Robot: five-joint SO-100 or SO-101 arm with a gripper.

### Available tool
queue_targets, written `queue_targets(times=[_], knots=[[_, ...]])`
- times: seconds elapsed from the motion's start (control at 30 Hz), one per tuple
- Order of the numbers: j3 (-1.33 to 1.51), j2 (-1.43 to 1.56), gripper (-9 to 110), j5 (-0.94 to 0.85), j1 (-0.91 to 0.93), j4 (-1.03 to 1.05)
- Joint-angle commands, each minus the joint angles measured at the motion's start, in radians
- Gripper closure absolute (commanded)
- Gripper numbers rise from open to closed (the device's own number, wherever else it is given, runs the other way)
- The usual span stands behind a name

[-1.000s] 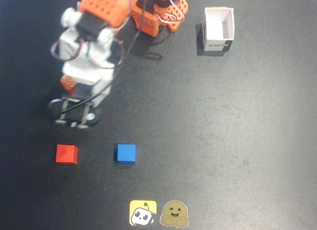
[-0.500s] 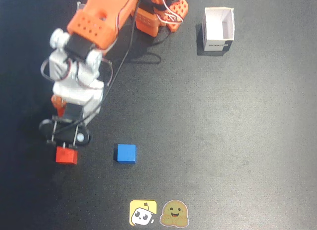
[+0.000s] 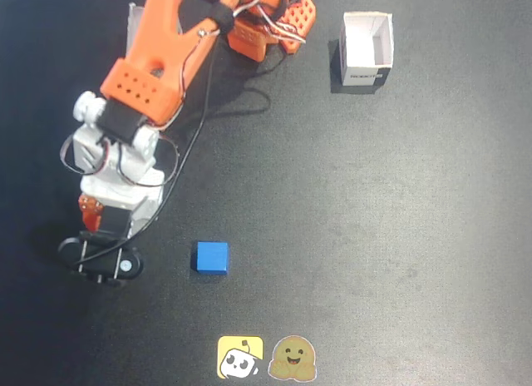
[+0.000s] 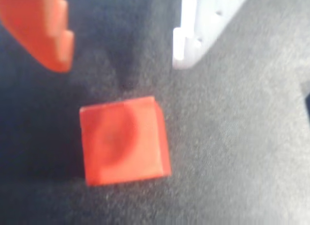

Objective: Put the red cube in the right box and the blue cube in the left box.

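Claw fingers stand apart above the red cube, which sits on the dark desk just below their gap. We judge it light, rigid and smooth-faced, so we would pinch two opposite flat sides squarely.

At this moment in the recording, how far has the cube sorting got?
Nothing is sorted yet. The white box looks empty, and the blue cube sits untouched on the mat. In hand: the gripper hangs open just above the red cube, which rests on the mat in the wrist view, not yet between the fingers; the arm hides it in the fixed view. Left: grasp and box the red cube, then the blue.
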Motion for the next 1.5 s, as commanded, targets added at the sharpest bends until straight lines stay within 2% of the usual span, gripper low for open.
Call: queue_targets(times=[0.0, 1.47], knots=[[-0.064, -0.003, 83, -0.003, 0.000, -0.015], [-0.334, -0.313, 80, 0.002, -0.021, 0.021]])
